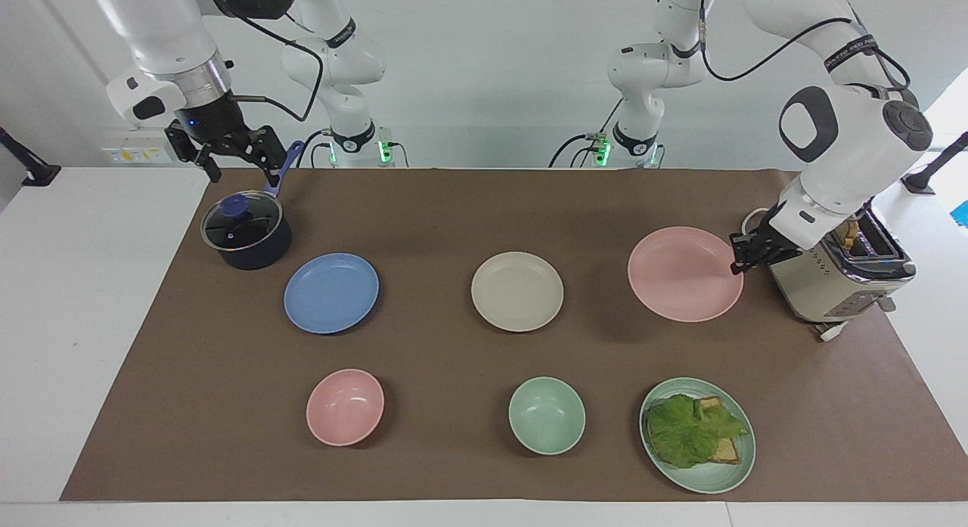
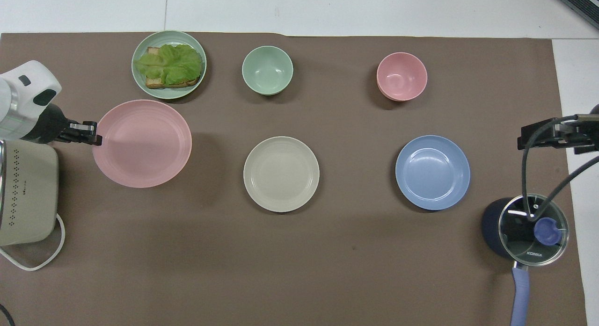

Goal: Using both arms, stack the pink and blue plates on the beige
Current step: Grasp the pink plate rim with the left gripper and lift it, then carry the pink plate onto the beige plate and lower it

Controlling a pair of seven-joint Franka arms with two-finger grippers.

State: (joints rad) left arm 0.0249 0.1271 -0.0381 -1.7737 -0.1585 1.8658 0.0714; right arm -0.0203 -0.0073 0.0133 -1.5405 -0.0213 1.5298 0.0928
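bench: we see beige plate centred as stack base | pink plate lifted clear, rim clamped in left hand beside toaster, for carrying | blue plate resting near pot | right hand spread apart, waiting over pot

Three plates in a row — two bowls farther from the robots

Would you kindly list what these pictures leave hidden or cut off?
- Toaster: overhead view, cut by the edge; the left arm covers part.
- Pan handle: overhead view, its end is cut off; facing view, right gripper stands before it.
- Pink plate rim: hidden inside left gripper.
- Toast under the lettuce: mostly covered, both views.
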